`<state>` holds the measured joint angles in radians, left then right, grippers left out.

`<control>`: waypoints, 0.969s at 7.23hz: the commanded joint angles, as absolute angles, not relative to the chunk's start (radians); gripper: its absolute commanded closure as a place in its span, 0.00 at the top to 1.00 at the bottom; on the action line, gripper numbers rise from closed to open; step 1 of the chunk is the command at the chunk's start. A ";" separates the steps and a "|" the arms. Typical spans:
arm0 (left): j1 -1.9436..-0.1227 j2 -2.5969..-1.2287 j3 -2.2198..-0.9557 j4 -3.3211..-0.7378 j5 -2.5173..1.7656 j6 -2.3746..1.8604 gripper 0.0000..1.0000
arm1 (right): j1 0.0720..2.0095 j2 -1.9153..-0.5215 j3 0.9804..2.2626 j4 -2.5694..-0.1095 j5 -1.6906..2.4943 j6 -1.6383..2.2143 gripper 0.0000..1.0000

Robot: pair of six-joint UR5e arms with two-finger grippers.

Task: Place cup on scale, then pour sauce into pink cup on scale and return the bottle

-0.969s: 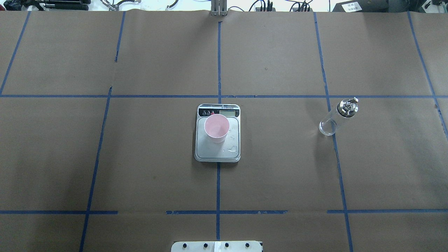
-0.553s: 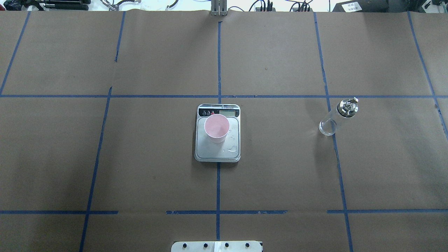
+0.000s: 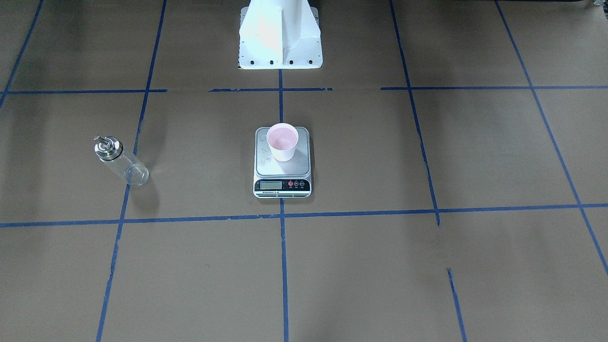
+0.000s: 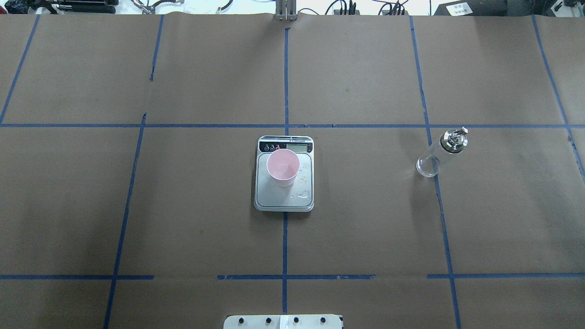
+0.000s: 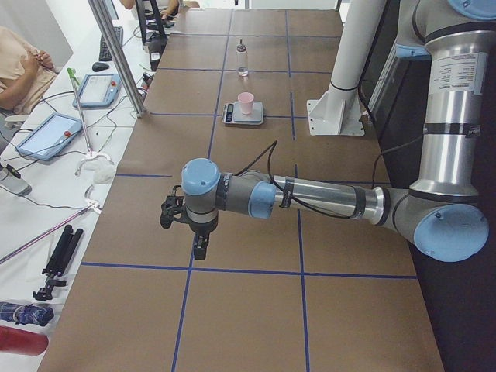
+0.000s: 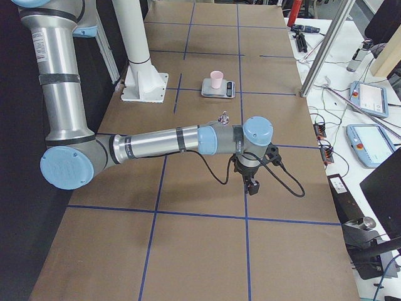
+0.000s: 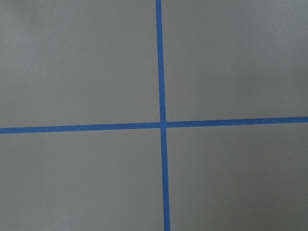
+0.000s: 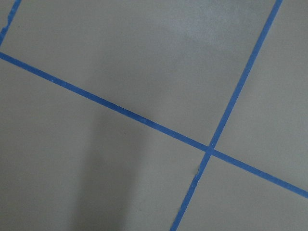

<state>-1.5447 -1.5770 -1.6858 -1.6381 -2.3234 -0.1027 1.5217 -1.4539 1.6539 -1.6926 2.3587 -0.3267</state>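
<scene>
The pale pink cup (image 4: 283,165) (image 3: 282,141) stands upright on the scale (image 4: 283,199) (image 3: 284,170), toward the display end of its steel platform. A few clear drops (image 4: 302,196) lie on the platform beside the cup. The clear bottle (image 4: 439,154) (image 3: 119,161) with its silver cap stands alone on the brown paper, far to the robot's right of the scale. Neither gripper touches anything. The left gripper (image 5: 200,246) and the right gripper (image 6: 252,185) hang over bare paper at the table's two ends. I cannot tell whether either is open or shut.
Blue tape lines (image 4: 285,82) divide the brown paper. The white robot pedestal (image 3: 280,38) stands at the robot's edge of the table. Side benches hold tablets (image 5: 50,136) (image 6: 371,97), cables and tools; a person (image 5: 19,66) sits by the left bench.
</scene>
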 commanded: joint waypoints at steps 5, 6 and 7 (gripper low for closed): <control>-1.545 -1.591 -1.686 -1.640 -2.324 -0.103 1.00 | 1.522 -1.468 1.652 -1.694 2.361 -0.327 1.00; -1.545 -1.591 -1.686 -1.640 -2.324 -0.104 1.00 | 1.522 -1.470 1.649 -1.694 2.359 -0.328 1.00; -1.545 -1.591 -1.684 -1.641 -2.324 -0.103 1.00 | 1.522 -1.470 1.648 -1.692 2.359 -0.328 1.00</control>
